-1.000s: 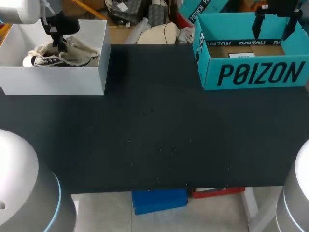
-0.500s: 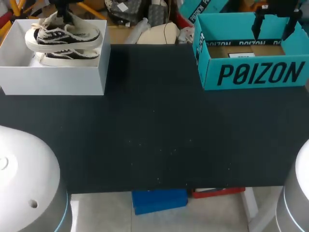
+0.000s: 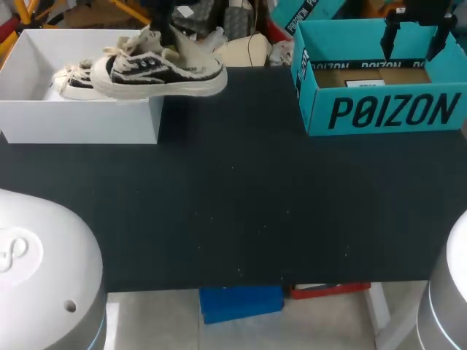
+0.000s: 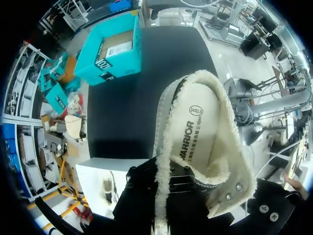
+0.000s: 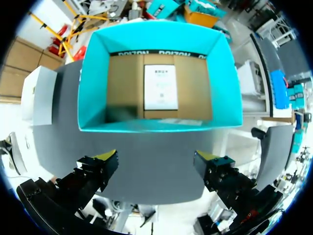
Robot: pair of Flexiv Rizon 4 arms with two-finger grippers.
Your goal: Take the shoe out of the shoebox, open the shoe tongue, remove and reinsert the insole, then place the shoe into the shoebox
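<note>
Since 1 s ago: L arm's white shoulder (image 3: 36,277) in the near corner has swung and shows more. The shoe (image 3: 164,71) was down in the white shoebox (image 3: 80,120) w/ the left gripper (image 3: 163,33) on it. It was lifted clear by 0.5 s ago, and is now carried sideways toward mid-table. R arm and both boxes are unchanged.

Black table (image 3: 233,204): nothing on its near half.

The shoe hangs in the air under the left gripper, which is clamped on its collar/tongue area. The gripper's yellow tips are hidden by the fleece. The shoe sits roughly level, straddling the shoebox's inner side wall, w/ one end over the box and the other out over the table. Upper is black and white, sole and lining are cream. In the L wrist view the shoe fills the space just ahead of the fingers, opening facing the cam. The insole has dark lettering plus a small oval stamp (image 4: 195,110). A second shoe (image 3: 71,84) lies inside the white shoebox, apart from the lifted one.

Far R: teal box (image 3: 379,109), open top, w/ big dark block lettering on its front wall and a band of the same print along the inner rim. A white printed label sheet (image 5: 161,87) lies flat on its cardboard floor, text too small to read. The right gripper (image 5: 156,159) hovers above this box, fingers spread wide, nothing between them.
</note>
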